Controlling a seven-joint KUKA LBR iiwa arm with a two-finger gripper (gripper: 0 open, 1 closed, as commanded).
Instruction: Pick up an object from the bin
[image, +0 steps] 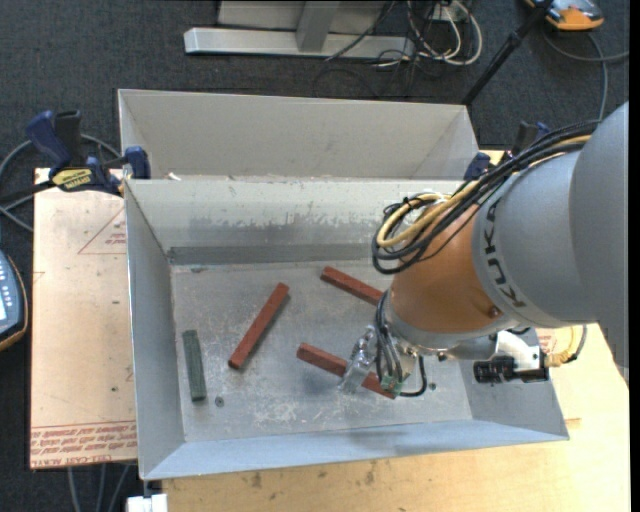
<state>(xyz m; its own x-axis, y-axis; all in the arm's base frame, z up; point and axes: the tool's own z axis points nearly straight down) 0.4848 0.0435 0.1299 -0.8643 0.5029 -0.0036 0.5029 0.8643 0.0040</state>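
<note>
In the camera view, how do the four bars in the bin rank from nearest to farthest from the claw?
1. Long red-brown bar, right at the claw, front middle of the bin.
2. Back red-brown bar, toward the rear wall.
3. Long slanted red-brown bar, left of centre.
4. Grey-green bar, far left.

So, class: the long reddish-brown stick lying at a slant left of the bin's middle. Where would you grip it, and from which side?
Grip the long reddish-brown stick at mid-length, so it should balance, coming from straight above and closing across its narrow width. It lies flat on the bin floor, with bare floor along both long sides.
</note>
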